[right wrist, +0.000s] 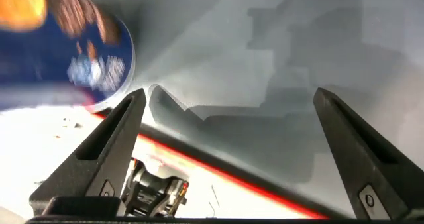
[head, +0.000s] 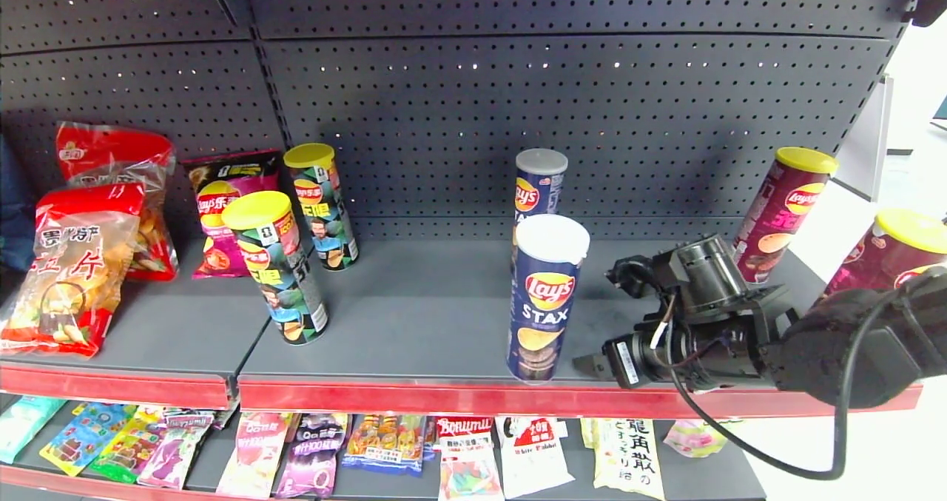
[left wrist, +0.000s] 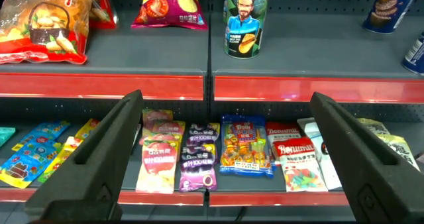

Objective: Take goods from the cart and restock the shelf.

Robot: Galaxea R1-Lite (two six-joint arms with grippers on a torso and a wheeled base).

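A tall dark-blue chips can [head: 546, 301] with a white lid stands upright near the front edge of the grey shelf [head: 414, 323]. A second blue can [head: 540, 183] stands behind it. Just right of the front can and apart from it, my right gripper [head: 603, 338] hangs open over the red shelf lip with nothing between its fingers. In the right wrist view the same can [right wrist: 66, 45] lies outside one finger of the right gripper [right wrist: 228, 118]. My left gripper [left wrist: 225, 171] is open and empty, facing the lower shelf [left wrist: 199, 197] of candy bags.
Two maroon cans with yellow lids [head: 784, 212] [head: 895, 253] stand at the right end. Two green-and-black cans [head: 277, 264] [head: 322, 205] stand left of centre, with red snack bags [head: 70, 271] at far left. Bare shelf lies between the can groups.
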